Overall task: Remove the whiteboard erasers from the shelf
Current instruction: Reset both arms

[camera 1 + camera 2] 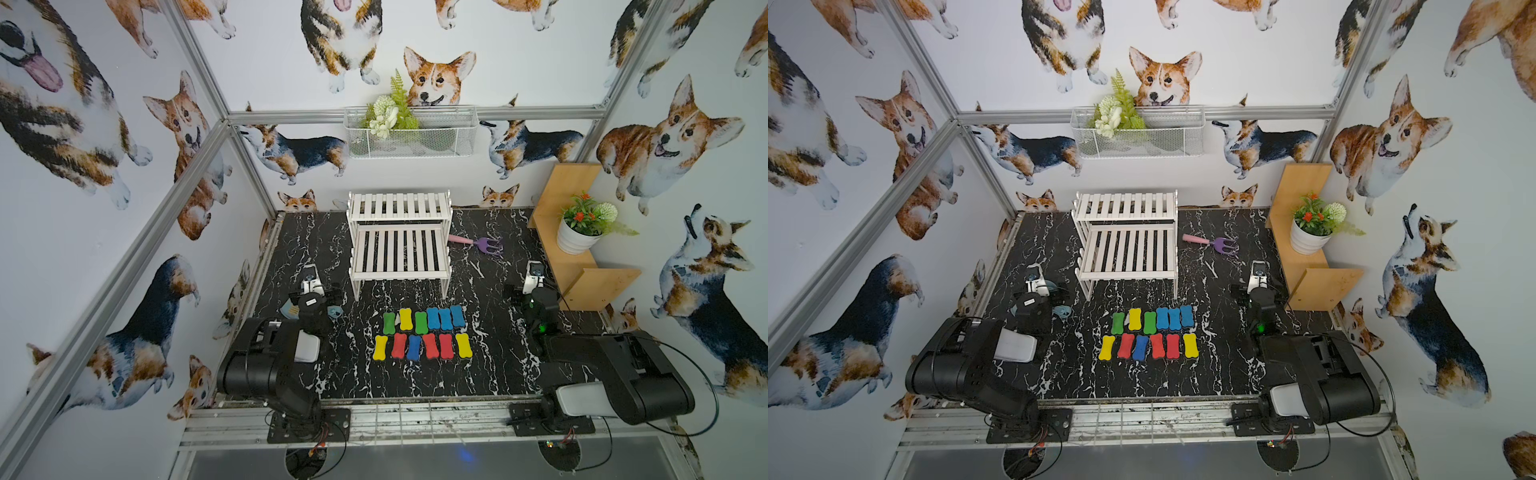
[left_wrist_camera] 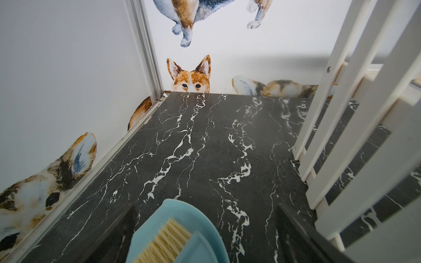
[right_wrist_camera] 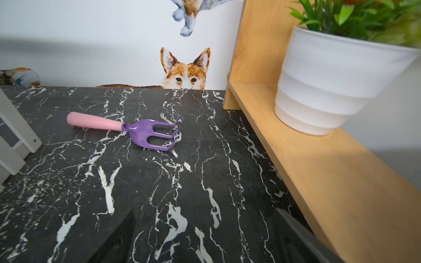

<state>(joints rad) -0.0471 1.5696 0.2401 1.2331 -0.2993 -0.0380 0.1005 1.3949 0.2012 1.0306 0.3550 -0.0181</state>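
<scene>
Laid in two rows on the table (image 1: pixel 498 374), between left jaws and right jaws: erasers (image 1: pixel 421 323), all off the bare shelf (image 1: pixel 399 275) beyond. Spread and empty on both sides, parked aside; seemingly nothing left to lift.

shelf (image 1: pixel 399 275): painted wood slats | tabletop (image 1: pixel 353 374): black marble-look | fork (image 3: pixel 136 133): glossy plastic

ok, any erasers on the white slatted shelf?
No, both tiers of the shelf are bare; all twelve erasers lie in two rows on the table in front.
</scene>
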